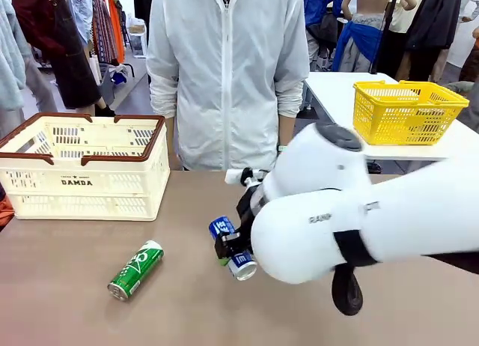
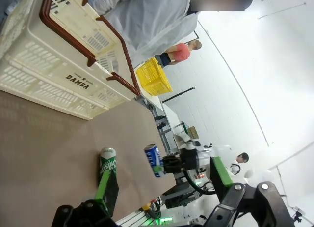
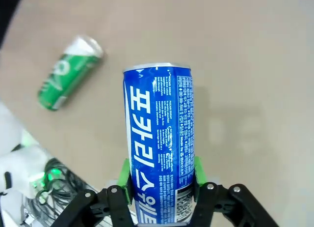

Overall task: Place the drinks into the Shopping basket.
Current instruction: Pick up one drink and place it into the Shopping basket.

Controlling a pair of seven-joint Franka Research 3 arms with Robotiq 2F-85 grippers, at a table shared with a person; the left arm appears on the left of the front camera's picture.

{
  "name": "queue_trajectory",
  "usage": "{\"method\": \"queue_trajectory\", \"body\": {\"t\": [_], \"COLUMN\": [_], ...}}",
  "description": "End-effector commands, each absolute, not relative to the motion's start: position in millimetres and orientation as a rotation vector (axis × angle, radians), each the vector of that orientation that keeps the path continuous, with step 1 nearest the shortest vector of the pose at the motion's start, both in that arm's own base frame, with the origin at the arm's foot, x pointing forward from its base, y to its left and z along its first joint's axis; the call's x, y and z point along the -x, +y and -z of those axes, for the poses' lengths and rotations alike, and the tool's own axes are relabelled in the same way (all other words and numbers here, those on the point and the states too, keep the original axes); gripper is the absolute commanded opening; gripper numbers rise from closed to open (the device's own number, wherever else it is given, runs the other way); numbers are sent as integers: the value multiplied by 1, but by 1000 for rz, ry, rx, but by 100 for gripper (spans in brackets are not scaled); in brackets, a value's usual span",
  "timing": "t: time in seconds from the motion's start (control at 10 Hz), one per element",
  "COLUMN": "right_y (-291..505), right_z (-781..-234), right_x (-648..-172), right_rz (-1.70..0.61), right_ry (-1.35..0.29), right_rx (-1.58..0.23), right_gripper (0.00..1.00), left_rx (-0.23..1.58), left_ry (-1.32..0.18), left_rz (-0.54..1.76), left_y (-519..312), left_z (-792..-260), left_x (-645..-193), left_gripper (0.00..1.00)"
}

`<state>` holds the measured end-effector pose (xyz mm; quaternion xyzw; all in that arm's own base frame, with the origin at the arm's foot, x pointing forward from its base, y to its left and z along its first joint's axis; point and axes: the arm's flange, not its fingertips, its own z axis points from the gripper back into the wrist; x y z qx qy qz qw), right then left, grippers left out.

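on the cream slotted plastic crate (image 1: 82,200) was printed "damda"; right jaws gripped a slim blue korean-lettered aluminium can (image 3: 158,138); left jaws gaped empty.

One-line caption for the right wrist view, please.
Right claw shut on a blue can over the table; a green can lies on its side nearby.

My white right arm (image 1: 389,211) and black two-finger right gripper (image 3: 161,175)
Rounded glossy shells, grey cap, black band, grey lettering; green pads (image 3: 124,180) on my fingers.
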<state>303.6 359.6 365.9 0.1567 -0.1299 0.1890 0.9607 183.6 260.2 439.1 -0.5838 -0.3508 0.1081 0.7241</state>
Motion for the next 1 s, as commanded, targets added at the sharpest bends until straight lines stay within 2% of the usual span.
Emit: {"method": "queue_trajectory", "body": {"t": [0.0, 0.5, 0.8, 0.9], "right_y": [389, 412, 415, 414], "right_z": [-355, -313, -309, -308], "right_x": [-352, -376, -375, -375], "right_rz": [-356, -337, -353, -361], "right_ry": [-152, -137, -131, -116], "right_rx": [-238, -186, -181, -184], "right_gripper": [0, 0, 0, 30], "left_rx": [1297, 1297, 1297, 1297], "left_ry": [-803, -803, -803, -803], "left_rz": [-225, -225, -225, -225], "left_y": [261, 261, 261, 261], "left_z": [-440, -440, -440, -440], "left_x": [-183, -183, -183, -183], "left_gripper": [100, 100, 100, 100]}}
